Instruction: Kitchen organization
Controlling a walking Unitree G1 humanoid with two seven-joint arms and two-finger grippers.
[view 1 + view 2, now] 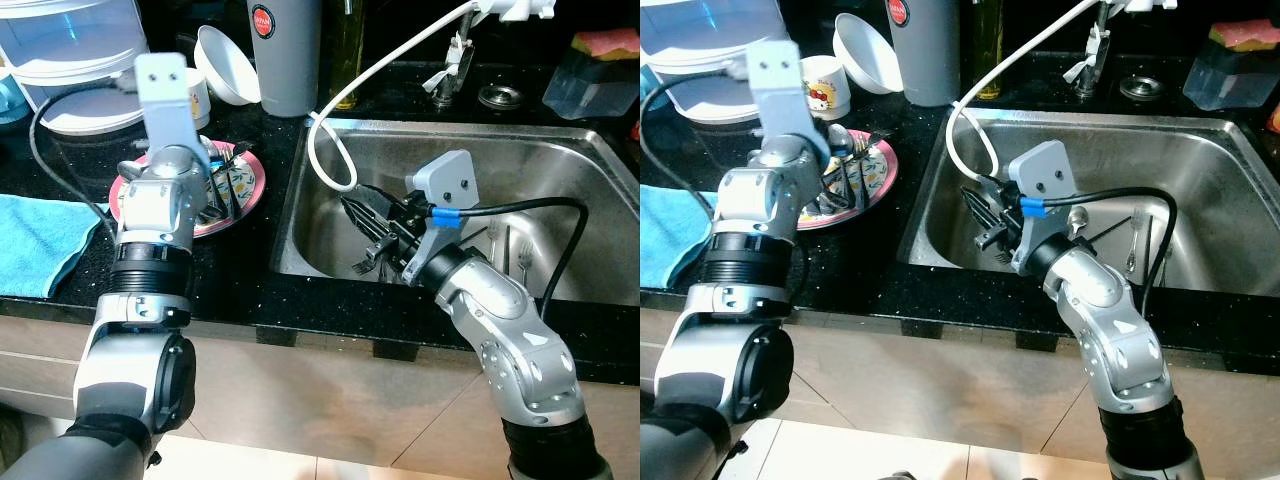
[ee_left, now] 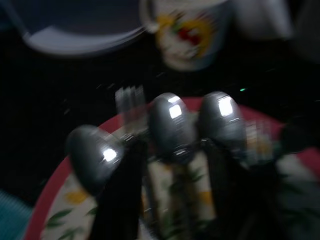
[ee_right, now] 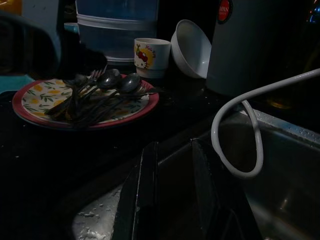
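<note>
A red-rimmed floral plate [image 1: 248, 192] on the black counter holds several spoons and forks [image 3: 100, 87]. My left gripper [image 2: 172, 200] hovers low over this cutlery, open, with a spoon [image 2: 171, 125] lying between and under its fingers. Above the steel sink [image 1: 560, 170], my right gripper [image 1: 372, 235] is held near the left side, open, and nothing is visible between its fingers [image 3: 147, 195]. A fork [image 1: 1135, 235] and a spoon [image 1: 1077, 216] lie on the sink floor beside the right arm.
A white hose [image 1: 330, 150] loops over the sink's left rim. Behind the plate stand a cartoon mug [image 1: 195, 95], a tilted white bowl [image 1: 228, 65] and a grey canister [image 1: 285, 55]. A blue towel [image 1: 40, 235] lies at the counter's left.
</note>
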